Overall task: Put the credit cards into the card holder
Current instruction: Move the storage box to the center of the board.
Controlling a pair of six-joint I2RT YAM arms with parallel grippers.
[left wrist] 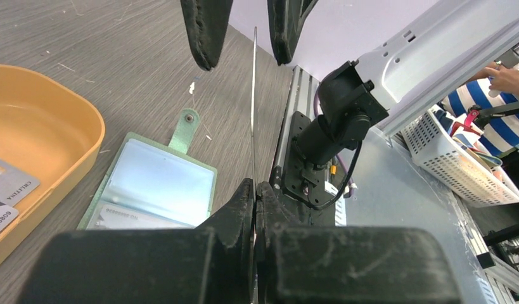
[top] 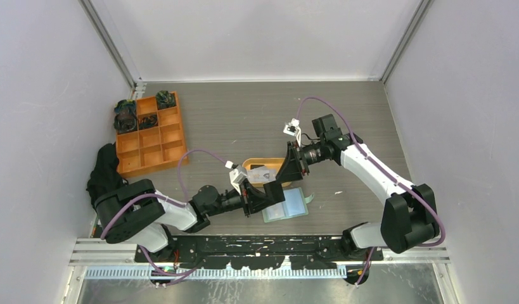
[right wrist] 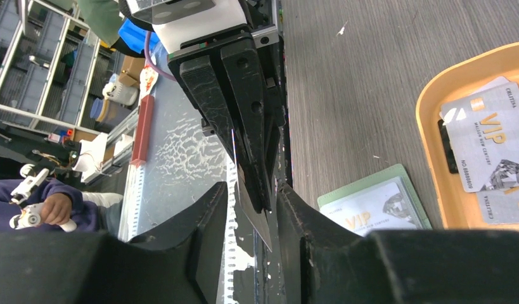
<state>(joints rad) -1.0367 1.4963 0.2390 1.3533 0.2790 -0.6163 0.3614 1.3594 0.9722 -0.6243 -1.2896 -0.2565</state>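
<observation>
Two-handed at mid-frame, above the table [top: 244, 114]: pinching a credit card [left wrist: 254, 107] edge-on in the left gripper [left wrist: 255, 190], jaws pressed together on one edge, and bracketing the card's far end with the right gripper [right wrist: 251, 190], fingers [left wrist: 206, 31] spread on either side. Showing the card holder [top: 285, 204] lying open and flat at lower centre of the overhead view, snap tab out, just beside the orange tray [right wrist: 426, 114]. Showing too other credit cards [right wrist: 485, 145] lying face up in that tray, and an orange grid organiser [top: 149, 136] sitting at upper left.
</observation>
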